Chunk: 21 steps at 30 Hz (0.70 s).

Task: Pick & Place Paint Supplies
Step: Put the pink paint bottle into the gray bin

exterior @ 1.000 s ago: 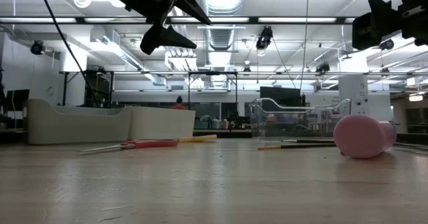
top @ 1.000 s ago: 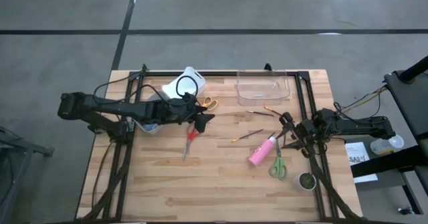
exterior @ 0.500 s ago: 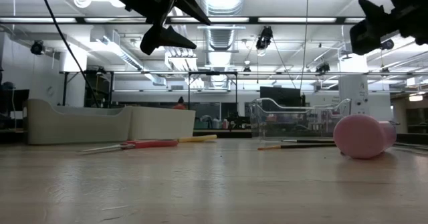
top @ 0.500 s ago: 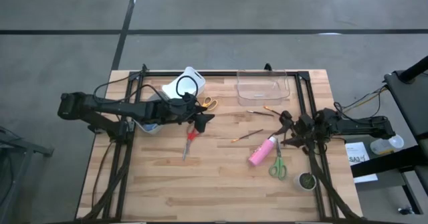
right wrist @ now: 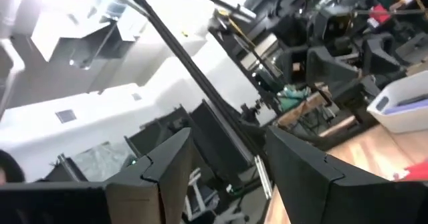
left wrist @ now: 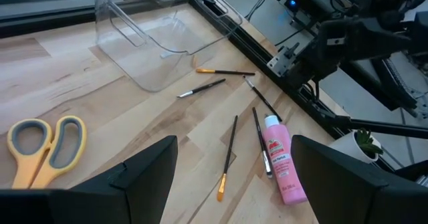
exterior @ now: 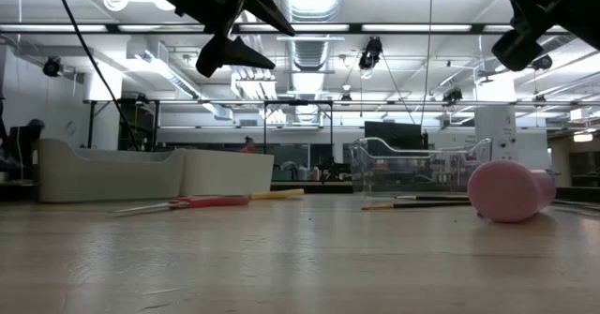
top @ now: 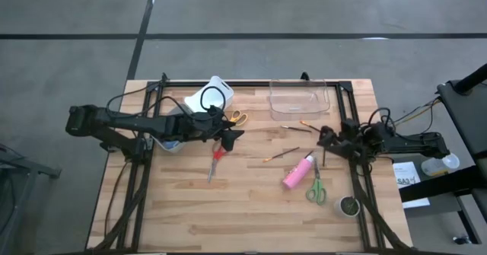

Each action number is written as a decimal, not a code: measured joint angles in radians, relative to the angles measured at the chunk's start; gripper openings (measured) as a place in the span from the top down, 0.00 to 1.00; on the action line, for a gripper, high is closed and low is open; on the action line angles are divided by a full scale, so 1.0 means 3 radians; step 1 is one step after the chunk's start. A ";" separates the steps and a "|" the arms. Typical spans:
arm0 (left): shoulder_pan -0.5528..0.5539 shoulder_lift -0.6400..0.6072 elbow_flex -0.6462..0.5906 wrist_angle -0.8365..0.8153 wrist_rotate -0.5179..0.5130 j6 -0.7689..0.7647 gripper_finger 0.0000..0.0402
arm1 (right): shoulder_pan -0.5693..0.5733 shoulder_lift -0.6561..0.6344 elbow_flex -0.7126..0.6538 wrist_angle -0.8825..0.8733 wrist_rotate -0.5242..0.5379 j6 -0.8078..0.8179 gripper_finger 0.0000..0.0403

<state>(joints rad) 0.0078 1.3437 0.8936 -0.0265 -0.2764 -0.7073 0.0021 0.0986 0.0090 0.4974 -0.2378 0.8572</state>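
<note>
pink bottle [top: 297, 172]: pink, white cap
paintbrushes [left wrist: 230, 147]: dark handles, orange tips
scissors [left wrist: 41, 146]: yellow, grey-lined loops
clear tray [top: 298, 100]: colourless
table [top: 251, 209]: pale wood

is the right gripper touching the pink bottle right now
Apart. The low view shows the right gripper high in the air, empty jaws parted, well above the pink bottle lying on the table.

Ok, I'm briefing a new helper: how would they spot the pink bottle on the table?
Start at the clear plastic tray at the wooden table's far edge. Nearer and slightly right lies the pink bottle, on its side beside green-handled scissors. It is the only thick pink item among thin brushes.
</note>
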 joint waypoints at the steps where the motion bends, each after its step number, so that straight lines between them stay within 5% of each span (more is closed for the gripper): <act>1: 0.0000 0.0000 0.0000 -0.0001 0.0000 0.0001 0.24 | 0.0000 0.0001 0.0000 0.0026 0.0013 -0.0003 0.53; 9: 0.0000 0.0000 0.0000 -0.0001 0.0000 0.0001 0.24 | 0.0001 0.0005 0.0000 0.0058 0.0029 0.0006 0.53; 14: 0.0000 0.0000 0.0000 -0.0002 0.0000 0.0000 0.24 | 0.0000 0.0083 0.0064 0.0011 0.0479 0.0298 0.53; 21: -0.0001 0.0000 0.0000 -0.0002 0.0000 0.0001 0.24 | 0.0002 0.0638 0.0778 -0.0817 0.0349 -0.0565 0.53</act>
<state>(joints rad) 0.0075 1.3437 0.8936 -0.0270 -0.2764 -0.7071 0.0026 0.2899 0.2426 0.2522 -0.1330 0.6876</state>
